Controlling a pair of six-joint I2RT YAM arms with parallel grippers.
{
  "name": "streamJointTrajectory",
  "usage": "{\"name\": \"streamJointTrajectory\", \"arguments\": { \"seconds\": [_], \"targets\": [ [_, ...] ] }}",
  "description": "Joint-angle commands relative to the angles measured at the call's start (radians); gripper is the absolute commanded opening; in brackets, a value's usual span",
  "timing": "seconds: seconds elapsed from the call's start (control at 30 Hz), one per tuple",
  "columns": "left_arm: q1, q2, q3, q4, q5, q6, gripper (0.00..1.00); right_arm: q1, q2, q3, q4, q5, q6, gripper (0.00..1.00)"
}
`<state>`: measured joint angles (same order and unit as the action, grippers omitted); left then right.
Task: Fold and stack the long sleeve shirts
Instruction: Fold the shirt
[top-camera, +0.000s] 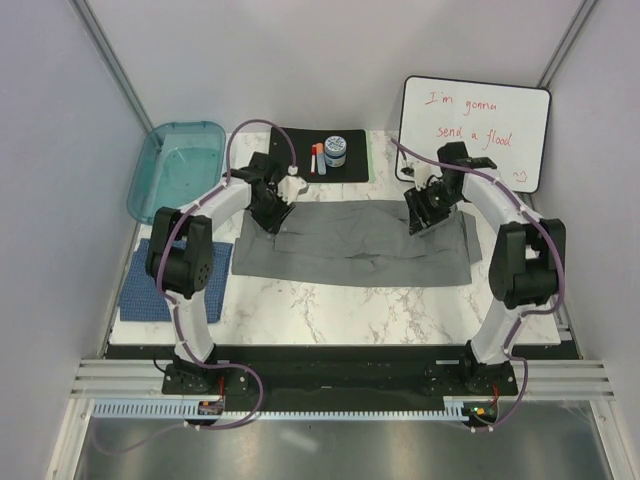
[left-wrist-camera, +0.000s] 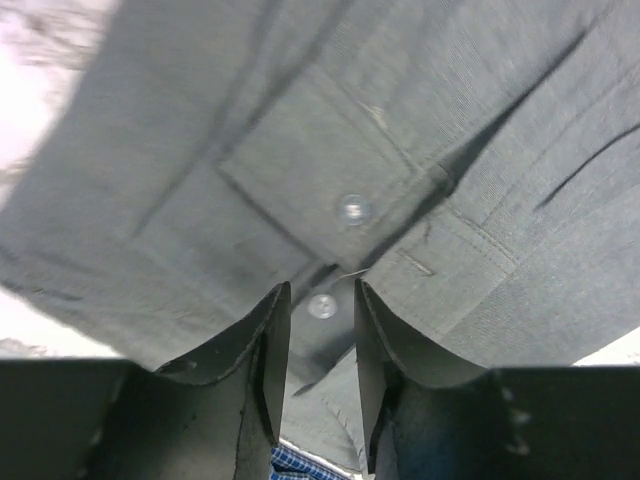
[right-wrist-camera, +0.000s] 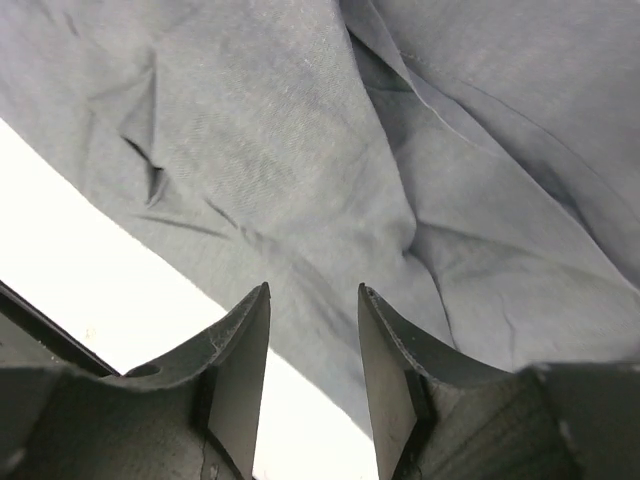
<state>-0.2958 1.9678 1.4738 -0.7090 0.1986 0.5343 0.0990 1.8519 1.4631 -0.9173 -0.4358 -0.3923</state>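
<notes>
White marble tabletop (top-camera: 340, 310) runs across in front of me between pale booth walls, and the grey shirt (top-camera: 360, 245) lies across its middle as a wide, flat band, rumpled near the middle. My left gripper (top-camera: 275, 215) hangs over the band's left end. From that wrist I see my two fingers standing apart, nothing pinched between them, just above a buttoned cuff or placket. My right gripper (top-camera: 425, 220) hangs over the right end, jaws likewise apart and empty above creased cloth near the shirt's far edge.

By my reckoning the grey shirt is only partly folded: it reads as a long strip, not yet a compact packet, so it needs folding across its length. The blue shirt (top-camera: 145, 290) lies as a flat rectangle at the table's left edge, beside my left arm, and looks folded. Nothing is stacked yet; the two shirts lie side by side.
</notes>
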Motion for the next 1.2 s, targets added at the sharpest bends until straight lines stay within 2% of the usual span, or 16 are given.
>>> {"name": "streamJointTrajectory", "arguments": {
  "seconds": [0.0, 0.13, 0.23, 0.3, 0.37, 0.4, 0.43, 0.5, 0.53, 0.63, 0.7, 0.73, 0.83, 0.93, 1.0, 1.17],
  "targets": [
    [-0.058, 0.017, -0.09, 0.022, -0.097, 0.139, 0.36, -0.066, -0.106, -0.021, -0.066, 0.031, -0.006, 0.47],
    [-0.108, 0.025, -0.223, 0.016, -0.177, 0.132, 0.32, -0.157, -0.135, -0.066, -0.107, 0.052, -0.057, 0.45],
    [-0.179, -0.039, -0.34, -0.009, -0.194, 0.093, 0.29, -0.202, -0.166, -0.101, -0.129, 0.089, -0.091, 0.44],
    [-0.294, -0.107, -0.404, -0.064, -0.225, 0.044, 0.29, -0.214, -0.192, -0.127, -0.135, 0.12, -0.12, 0.44],
    [-0.408, -0.139, -0.443, -0.148, -0.136, -0.041, 0.29, -0.214, -0.207, -0.15, -0.137, 0.134, -0.135, 0.44],
    [-0.442, -0.155, -0.443, -0.19, -0.084, -0.06, 0.3, -0.214, -0.206, -0.155, -0.137, 0.132, -0.137, 0.43],
    [-0.474, -0.187, -0.426, -0.273, 0.046, -0.068, 0.3, -0.213, -0.207, -0.159, -0.135, 0.129, -0.138, 0.43],
    [-0.526, -0.239, -0.403, -0.306, 0.137, -0.105, 0.32, -0.203, -0.198, -0.165, -0.13, 0.12, -0.134, 0.42],
    [-0.523, -0.295, -0.364, -0.32, 0.218, -0.108, 0.33, -0.197, -0.194, -0.168, -0.126, 0.117, -0.128, 0.4],
    [-0.484, -0.355, -0.264, -0.314, 0.251, -0.152, 0.35, -0.142, -0.174, -0.191, -0.088, 0.126, -0.096, 0.39],
    [-0.396, -0.414, -0.233, -0.279, 0.301, -0.184, 0.36, -0.072, -0.149, -0.217, -0.032, 0.141, -0.063, 0.39],
    [-0.361, -0.434, -0.221, -0.265, 0.376, -0.191, 0.36, -0.05, -0.135, -0.222, -0.017, 0.152, -0.054, 0.39],
    [-0.228, -0.544, -0.254, -0.157, 0.465, -0.224, 0.38, 0.036, -0.067, -0.222, 0.052, 0.173, -0.017, 0.38],
    [-0.112, -0.693, -0.331, 0.0, 0.481, -0.289, 0.43, 0.111, 0.022, -0.187, 0.103, 0.212, -0.005, 0.38],
    [-0.042, -0.788, -0.368, 0.076, 0.472, -0.335, 0.51, 0.164, 0.087, -0.144, 0.113, 0.233, -0.006, 0.38],
    [0.039, -0.897, -0.418, 0.105, 0.374, -0.379, 0.52, 0.277, 0.228, -0.023, 0.115, 0.255, -0.013, 0.38]
  ]
}}
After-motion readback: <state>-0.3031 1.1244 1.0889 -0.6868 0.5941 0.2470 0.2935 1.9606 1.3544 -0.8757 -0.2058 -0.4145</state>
